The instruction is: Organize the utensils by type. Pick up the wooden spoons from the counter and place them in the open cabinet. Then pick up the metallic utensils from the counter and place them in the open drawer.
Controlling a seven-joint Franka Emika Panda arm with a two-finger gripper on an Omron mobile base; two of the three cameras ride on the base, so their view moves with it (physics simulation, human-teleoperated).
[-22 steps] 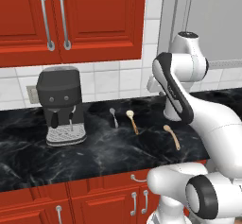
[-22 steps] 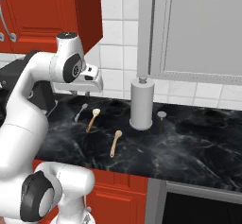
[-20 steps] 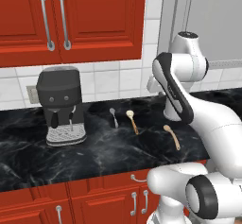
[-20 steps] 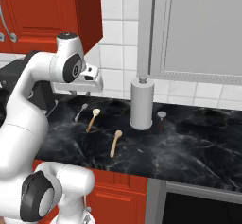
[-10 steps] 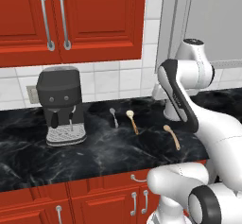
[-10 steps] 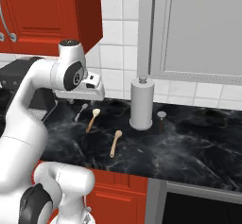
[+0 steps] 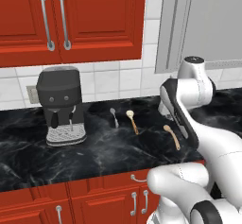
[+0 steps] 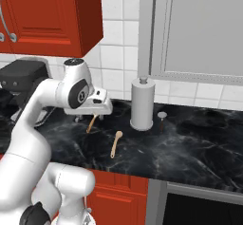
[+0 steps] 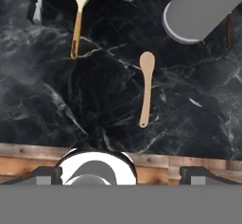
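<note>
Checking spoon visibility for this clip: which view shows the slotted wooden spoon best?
The hand view: the slotted wooden spoon lies unobstructed, slots visible. The left base view shows it small; in the right base view the arm partly hides it.

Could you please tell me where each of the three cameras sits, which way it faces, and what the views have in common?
Left base view: behind the arm's left, facing the counter, coffee machine and metal utensil; white arm at lower right.
Right base view: behind the arm's right, facing the grey canister; arm at lower left.
Hand view: on the hand, looking down on the counter; dark finger tips at the bottom.
Shared: both wooden spoons, slotted and plain.
</note>
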